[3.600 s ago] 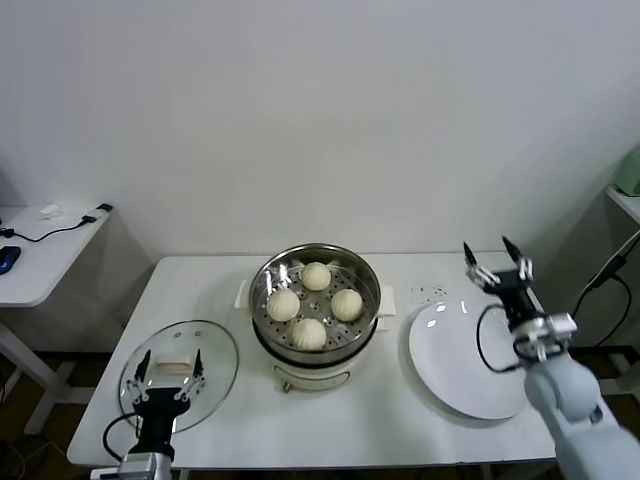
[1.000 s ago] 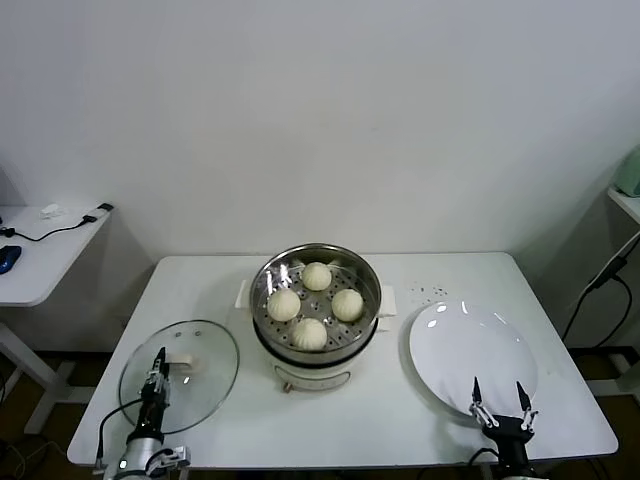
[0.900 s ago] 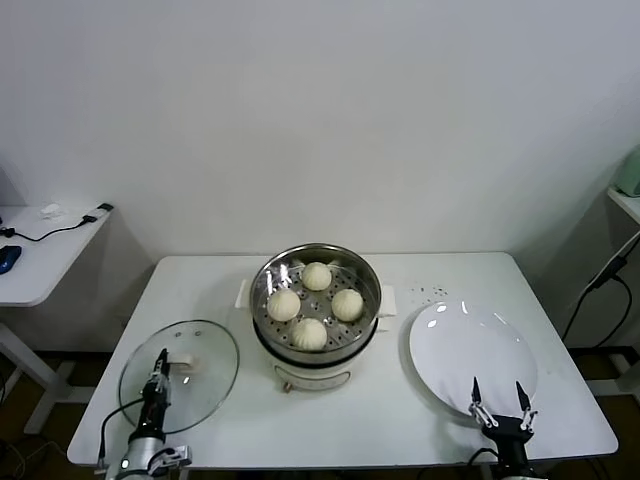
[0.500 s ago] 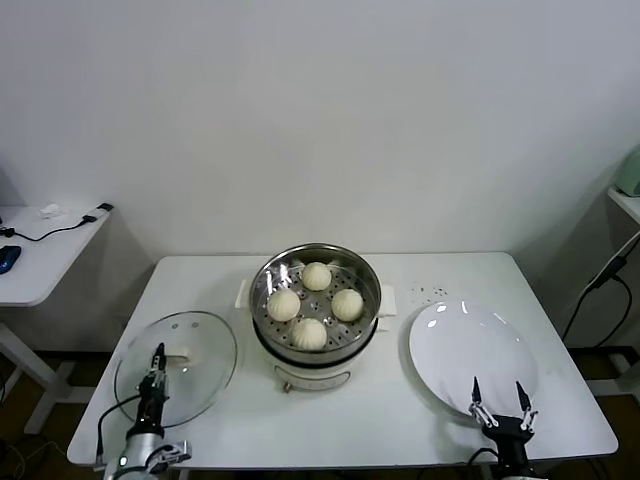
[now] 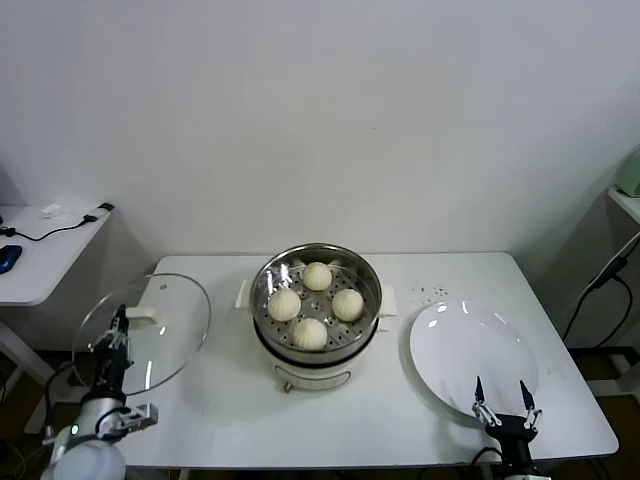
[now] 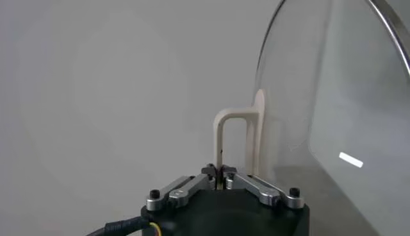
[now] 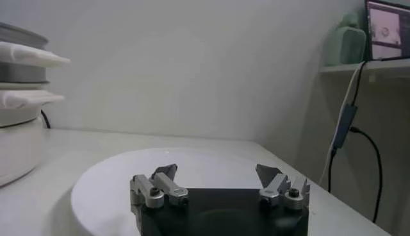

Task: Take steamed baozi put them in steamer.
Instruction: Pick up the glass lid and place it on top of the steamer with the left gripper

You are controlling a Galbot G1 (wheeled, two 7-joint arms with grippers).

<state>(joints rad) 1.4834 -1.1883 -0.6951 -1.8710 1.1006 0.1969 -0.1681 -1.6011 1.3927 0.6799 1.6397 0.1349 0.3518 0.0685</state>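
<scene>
The steamed baozi (image 5: 316, 304), four of them, sit on the perforated tray inside the steamer (image 5: 316, 306) at the middle of the table (image 5: 400, 420). My left gripper (image 5: 118, 331) is clenched on the white handle (image 6: 236, 142) of the glass lid (image 5: 141, 334), holding it tilted in the air off the table's left edge. My right gripper (image 5: 506, 396) rests low at the near rim of the white plate (image 5: 470, 355), fingers spread, grasping nothing.

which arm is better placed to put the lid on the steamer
Left. Its end effector is shut on the glass lid's white handle, lid raised beside the steamer. The right end effector sits open and empty by the plate.
</scene>
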